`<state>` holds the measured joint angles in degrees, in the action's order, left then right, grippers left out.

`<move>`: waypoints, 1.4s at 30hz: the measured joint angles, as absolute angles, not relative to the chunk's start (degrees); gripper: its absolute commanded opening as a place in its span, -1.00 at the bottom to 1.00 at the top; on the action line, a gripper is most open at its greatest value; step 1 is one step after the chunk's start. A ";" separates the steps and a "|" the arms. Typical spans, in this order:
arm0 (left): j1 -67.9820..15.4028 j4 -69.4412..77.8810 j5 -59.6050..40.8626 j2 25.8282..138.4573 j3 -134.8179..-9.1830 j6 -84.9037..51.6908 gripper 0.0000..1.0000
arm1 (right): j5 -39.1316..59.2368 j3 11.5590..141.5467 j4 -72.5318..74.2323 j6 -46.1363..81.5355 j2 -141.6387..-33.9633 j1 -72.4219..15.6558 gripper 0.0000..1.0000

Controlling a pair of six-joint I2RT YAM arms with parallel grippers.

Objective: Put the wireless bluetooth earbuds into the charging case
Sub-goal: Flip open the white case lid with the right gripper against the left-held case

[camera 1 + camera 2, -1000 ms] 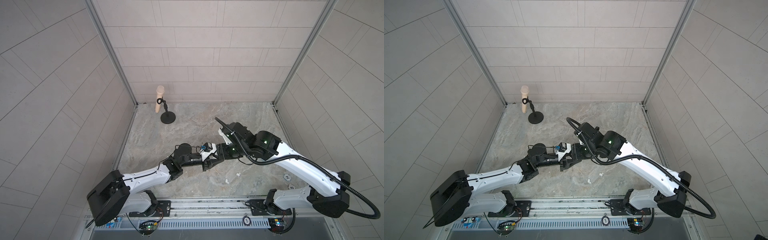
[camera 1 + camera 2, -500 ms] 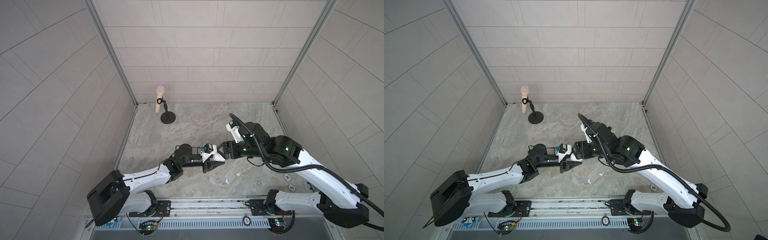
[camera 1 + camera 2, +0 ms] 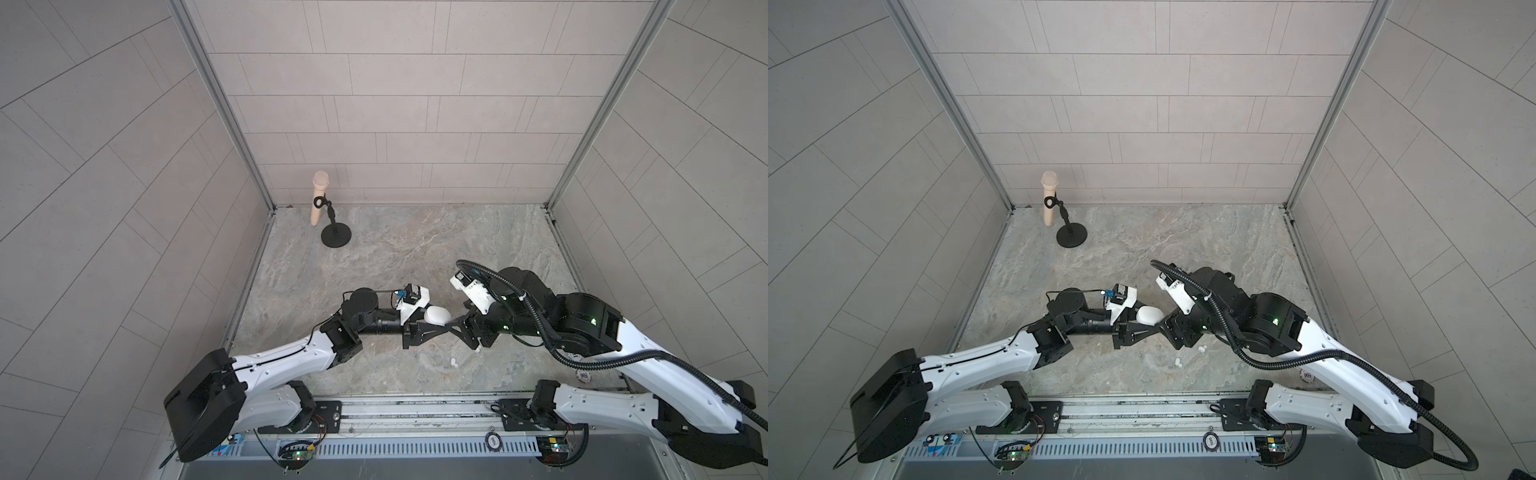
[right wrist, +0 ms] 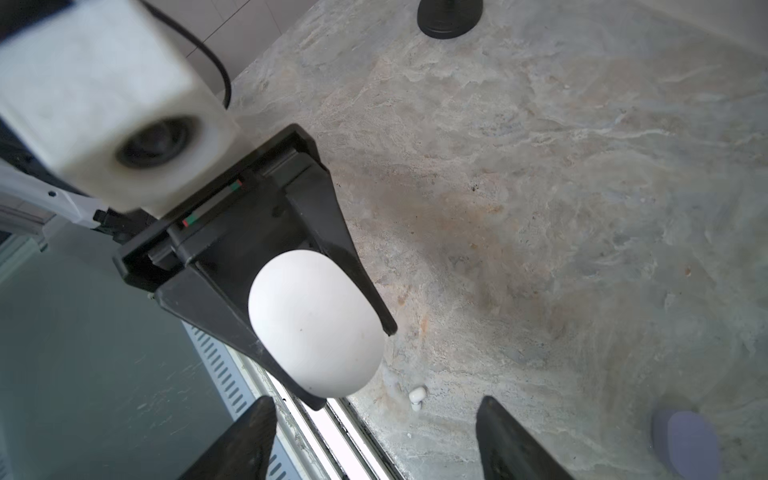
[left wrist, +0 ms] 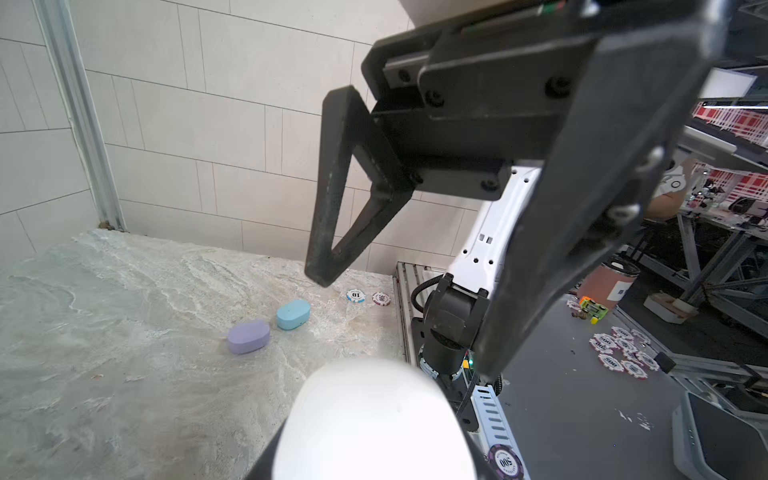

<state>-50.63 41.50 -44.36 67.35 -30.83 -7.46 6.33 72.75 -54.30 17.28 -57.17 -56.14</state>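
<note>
Looking down on the cell, we find a grey-beige marbled stone worktop (image 3: 415,257) closed at the back and both sides by pale tiled wall panels (image 3: 415,104), with aluminium corner posts (image 3: 222,104). A beige microphone (image 3: 319,197) in a black round-footed stand (image 3: 336,239) occupies the far left corner. Along the front edge runs the metal rail (image 3: 415,409) that carries both arm bases.

The left arm (image 3: 282,365) reaches from the front left corner, its forearm roughly parallel to the front edge and its wrist pointing toward the right arm (image 3: 582,320). We see the left gripper (image 4: 353,368) clamped on a white oval plastic charging case (image 4: 311,328), held clear above the worktop in its front half. The right arm arches in from the front right corner, so that the right gripper (image 4: 376,401) faces the case. Its fingers (image 4: 511,449) stand wide apart, holding nothing, their tips just beside the left gripper's.

One tiny white plastic earbud (image 3: 455,363) lies on the worktop between the grippers and the front edge. A second white earbud (image 3: 478,350) lies near it, closer to the right gripper. From the left wrist we note a lilac oval case (image 5: 248,336) just beside a light blue oval case (image 5: 293,314). A blue-and-white poker chip (image 5: 355,295) and a red-and-white poker chip (image 5: 381,298) lie near the front edge.
</note>
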 measured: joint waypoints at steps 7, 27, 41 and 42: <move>-50.63 38.98 -46.11 66.54 -30.85 -7.53 -0.70 | 3.84 72.84 -52.60 12.84 -58.54 -57.95 0.55; -50.54 36.42 -46.70 65.87 -30.85 -7.46 -0.73 | 4.03 72.62 -51.22 9.82 -60.45 -59.57 0.54; -50.39 35.66 -44.53 65.47 -30.85 -7.53 -0.75 | -1.76 73.80 -51.46 10.98 -60.45 -59.77 0.52; -50.39 35.42 -44.53 65.47 -30.85 -7.53 -0.76 | -2.28 74.22 -51.48 11.18 -60.34 -59.37 0.52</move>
<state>-50.39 35.42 -44.53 65.47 -30.85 -7.53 -2.28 74.22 -51.48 11.18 -60.34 -59.37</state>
